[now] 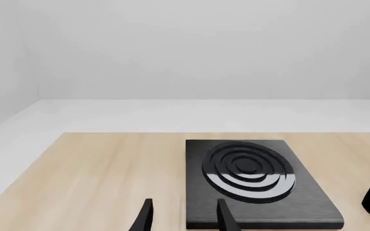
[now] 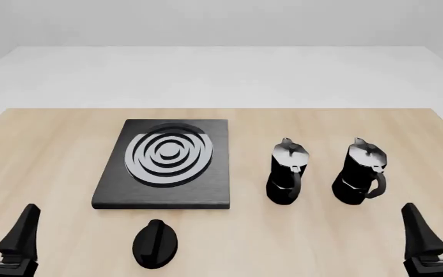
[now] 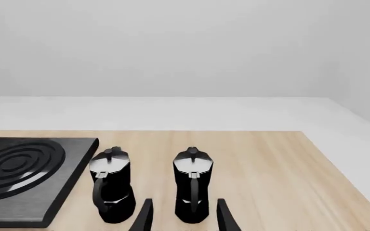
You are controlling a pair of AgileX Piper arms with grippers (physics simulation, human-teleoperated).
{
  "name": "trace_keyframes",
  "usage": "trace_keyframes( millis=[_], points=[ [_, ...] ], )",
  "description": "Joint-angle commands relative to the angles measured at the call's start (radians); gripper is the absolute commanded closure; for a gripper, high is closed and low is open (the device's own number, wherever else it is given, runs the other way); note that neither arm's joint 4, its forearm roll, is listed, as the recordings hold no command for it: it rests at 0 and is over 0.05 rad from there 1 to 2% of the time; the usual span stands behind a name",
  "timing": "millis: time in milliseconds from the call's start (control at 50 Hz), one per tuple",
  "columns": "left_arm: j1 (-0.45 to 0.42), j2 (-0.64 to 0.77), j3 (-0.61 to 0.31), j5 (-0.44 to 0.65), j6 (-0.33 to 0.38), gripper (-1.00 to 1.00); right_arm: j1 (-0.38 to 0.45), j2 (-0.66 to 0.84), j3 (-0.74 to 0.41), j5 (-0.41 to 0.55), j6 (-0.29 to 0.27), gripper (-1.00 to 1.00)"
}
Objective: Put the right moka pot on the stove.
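Moka pot work has not begun, judging by how everything lies. Going from the counter's [image 2: 52, 150] left side to its right: the left claw [image 2: 2, 236] sits low at the near edge toward the left corner, fingers parted with nothing between them, well apart from every object. Next comes the stove [image 2: 168, 164], flat on the counter left of centre, its burner rings bare, with no pot on it. Just beyond its near edge lies a small black knob [image 2: 157, 244]. Right of the stove stands the left moka pot [image 2: 287, 173], upright, and beside it, apart from it and nearer the right edge, the right moka pot [image 2: 360, 173], also upright, lid closed, handle turned toward the near edge. The right claw [image 2: 435, 234] waits at the near edge by the right corner, fingers spread and empty; in its wrist view the right moka pot lines up almost between the fingers, ahead of them and untouched. Everything remains: reaching, gripping the right pot, carrying it leftward past its twin, and setting it on the rings.
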Motion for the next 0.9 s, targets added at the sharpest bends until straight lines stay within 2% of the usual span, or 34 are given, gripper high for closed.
trace_keyframes(
  millis=[20, 300, 360, 460, 800, 900],
  points=[
    [0.000, 0.005, -0.003, -0.001, 0.000, -1.00, 0.001, 0.152, -0.001, -0.102, -0.018, -1.00],
    [0.000, 0.005, -0.003, -0.001, 0.000, -1.00, -0.013, 0.528, -0.001, -0.404, 0.018, -1.00],
    [0.000, 0.005, -0.003, -0.001, 0.000, -1.00, -0.011, 0.554, -0.001, -0.427, 0.018, -1.00],
    [0.000, 0.005, -0.003, -0.001, 0.000, -1.00, -0.014, 0.715, -0.002, -0.548, 0.009, -1.00],
    [0.000, 0.005, -0.003, -0.001, 0.000, -1.00, -0.024, 0.967, -0.006, -0.741, 0.036, -1.00],
    [0.000, 0.005, -0.003, -0.001, 0.000, -1.00, -0.023, 1.002, -0.012, -0.764, 0.033, -1.00]
  ],
)
